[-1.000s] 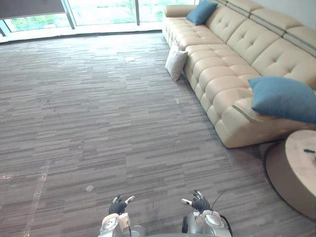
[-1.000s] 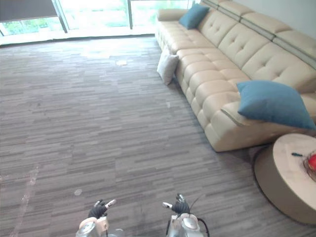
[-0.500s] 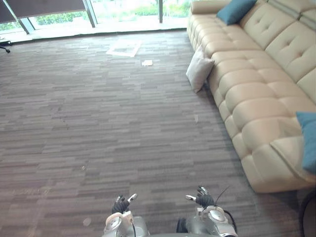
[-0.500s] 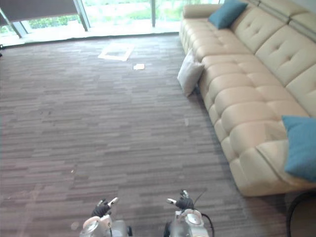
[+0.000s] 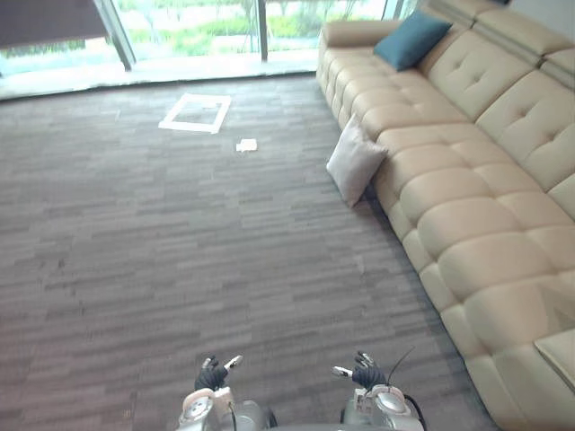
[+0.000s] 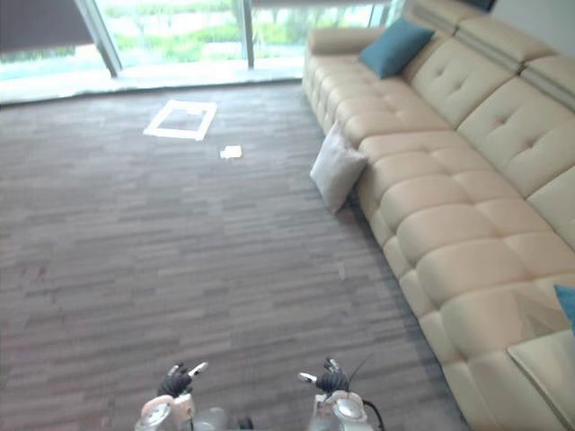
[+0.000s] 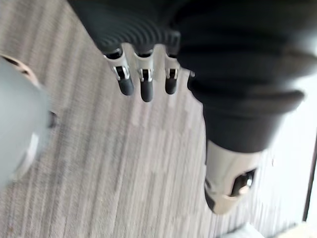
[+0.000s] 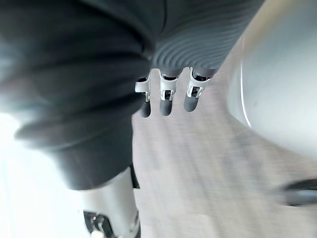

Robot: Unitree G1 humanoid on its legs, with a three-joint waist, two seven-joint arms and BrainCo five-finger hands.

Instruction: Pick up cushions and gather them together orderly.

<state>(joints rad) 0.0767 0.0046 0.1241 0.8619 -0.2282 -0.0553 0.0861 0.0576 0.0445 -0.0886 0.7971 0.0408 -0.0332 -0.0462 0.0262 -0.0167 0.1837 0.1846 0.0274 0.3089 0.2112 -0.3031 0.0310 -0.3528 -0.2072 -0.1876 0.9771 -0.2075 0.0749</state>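
At the bottom edge of the head views, my left hand (image 5: pixel 213 373) sits left of centre and my right hand (image 5: pixel 364 373) right of centre, both low over the grey striped carpet (image 5: pixel 180 251) and well apart from each other. Seen from the wrists, the fingers (image 7: pixel 143 84) of the left and the fingers (image 8: pixel 166 96) of the right hang loose and fairly straight, with nothing between them and only carpet beyond the tips; neither hand has hold of anything.

Ahead of me the carpet runs bare up the middle of the frame. Along the right side stretches a long cream tufted sofa (image 5: pixel 467 180), from the lower right corner to the upper right.

Right of centre, a white cushion (image 5: pixel 355 162) stands on the carpet on one edge, tilted, leaning against the sofa's front. It is well away from both hands.

Further off, upper centre-left, a small white scrap of paper (image 5: pixel 246 145) lies flat (any writing on it is too small to tell), and just beyond it a white square outline (image 5: pixel 196 112) is marked on the carpet.

At the upper right, a blue cushion (image 5: pixel 411 39) rests on the sofa's far end, propped against the backrest beside the armrest. A blue corner (image 6: pixel 568 301) also pokes in at the right edge, over the sofa seat.

Across the top runs a bright window (image 5: pixel 198 18).
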